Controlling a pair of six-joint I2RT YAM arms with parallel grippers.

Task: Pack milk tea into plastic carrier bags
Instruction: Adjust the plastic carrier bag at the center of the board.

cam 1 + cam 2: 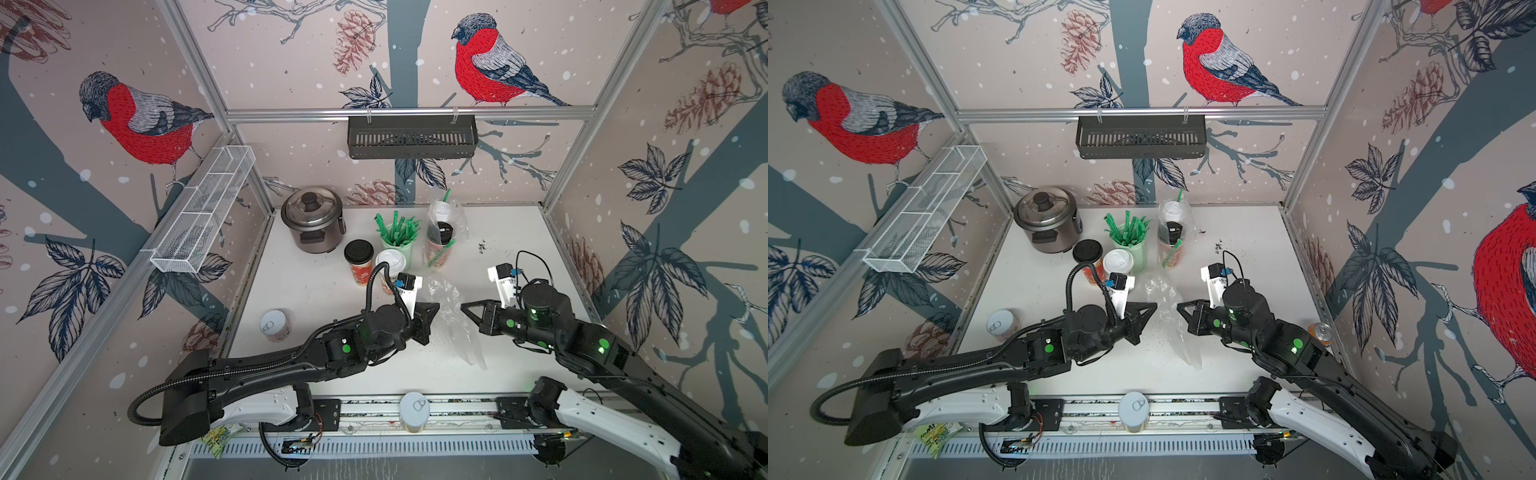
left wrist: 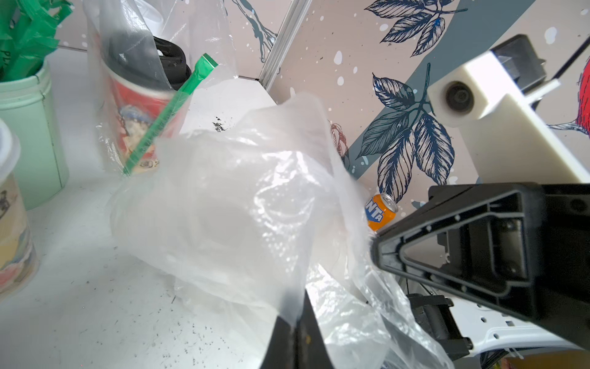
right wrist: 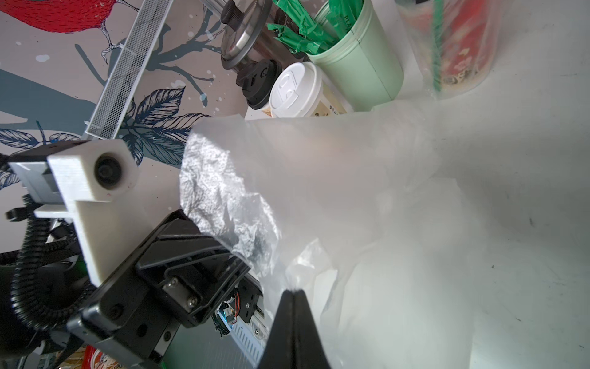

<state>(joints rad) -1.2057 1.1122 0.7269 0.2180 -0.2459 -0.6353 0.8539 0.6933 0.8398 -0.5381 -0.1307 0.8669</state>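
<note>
Bag-opening step: the empty plastic carrier bag hung above the bench, left end effector shut on one edge, right end effector seemingly pinching the other. Next, its mouth needed spreading for the loose milk tea cups.

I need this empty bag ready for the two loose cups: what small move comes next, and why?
Probably draw the two grippers slowly apart to open the bag's mouth. The left gripper and right gripper are each shut on the empty clear bag, which is crumpled between them. The black-lidded cup and white-lidded cup stand unpacked beyond the left gripper.
</note>
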